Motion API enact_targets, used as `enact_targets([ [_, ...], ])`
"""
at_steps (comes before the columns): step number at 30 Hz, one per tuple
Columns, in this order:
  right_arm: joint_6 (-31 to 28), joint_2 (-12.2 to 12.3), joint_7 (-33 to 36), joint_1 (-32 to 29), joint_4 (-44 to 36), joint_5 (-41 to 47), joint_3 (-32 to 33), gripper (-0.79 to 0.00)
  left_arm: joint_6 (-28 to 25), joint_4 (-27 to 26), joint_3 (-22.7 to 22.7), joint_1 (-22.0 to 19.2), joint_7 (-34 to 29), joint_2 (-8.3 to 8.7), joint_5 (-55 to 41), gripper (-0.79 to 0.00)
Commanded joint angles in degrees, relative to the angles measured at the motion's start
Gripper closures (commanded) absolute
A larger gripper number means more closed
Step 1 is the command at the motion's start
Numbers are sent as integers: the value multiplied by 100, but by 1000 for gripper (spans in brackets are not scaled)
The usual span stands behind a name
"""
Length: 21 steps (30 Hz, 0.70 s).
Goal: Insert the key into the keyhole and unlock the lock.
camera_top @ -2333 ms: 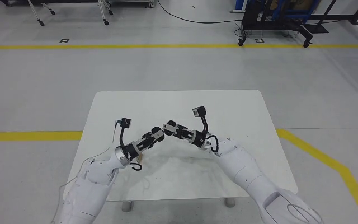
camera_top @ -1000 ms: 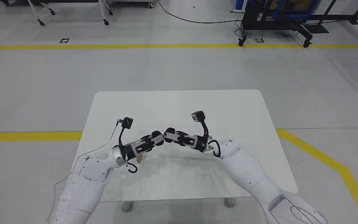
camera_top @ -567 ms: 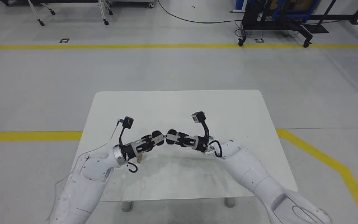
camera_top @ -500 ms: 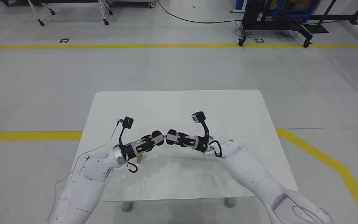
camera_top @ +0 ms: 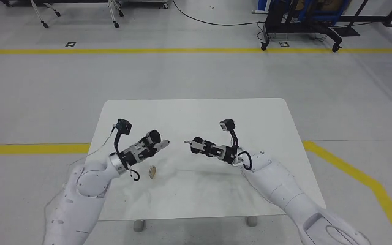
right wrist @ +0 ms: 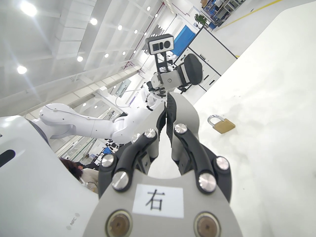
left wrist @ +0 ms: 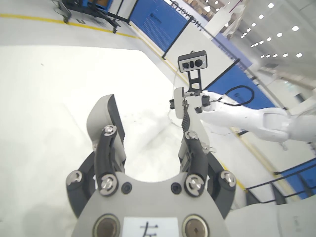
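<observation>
A brass padlock (camera_top: 152, 171) with a silver shackle lies flat on the white table (camera_top: 257, 116), also seen as the padlock (right wrist: 223, 125) in the right wrist view. My left gripper (camera_top: 157, 143) hovers above and just behind it, fingers wide open and holding nothing; its pads (left wrist: 116, 117) stand far apart. My right gripper (camera_top: 191, 144) hangs over the table's middle, pointing toward the left one across a small gap. Its fingers (right wrist: 170, 114) are pressed together, and a thin sliver, the key (camera_top: 185, 143), sticks out of the tip.
The table's front edge (camera_top: 202, 217) runs close below both forearms. Yellow floor lines (camera_top: 43, 148) pass on either side of the table, and wheeled racks (camera_top: 306, 24) stand far behind it.
The two grippers, touching tip to tip a second ago, have drawn apart. The left one swung left and now stands open. The right one pulled back right, still shut. The padlock stayed put.
</observation>
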Motion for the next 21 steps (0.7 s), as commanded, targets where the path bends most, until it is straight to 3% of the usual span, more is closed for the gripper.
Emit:
enact_targets([
  [1,0,0,0,-1,-1,-2,-2,0,16,-567,-466,403,122,84,1196,-785],
  [5,0,0,0,-1,-1,-2,-2,0,18,-1472,-1056,1302,301,190,3030,-785],
  [10,0,0,0,-1,-1,-2,-2,0,167,-1839,-825,1951,517,206,4430,-785],
  [11,0,0,0,-1,-1,-2,-2,0,167,-1784,-753,1960,532,206,4566,-736],
  [13,0,0,0,-1,-1,-2,-2,0,271,-1663,-632,1900,543,207,4913,-440],
  [14,0,0,0,-1,-1,-2,-2,0,336,-1608,-564,1867,571,204,5049,-369],
  [21,0,0,0,-1,-1,-2,-2,0,707,-1221,-213,1687,1029,164,5288,-354],
])
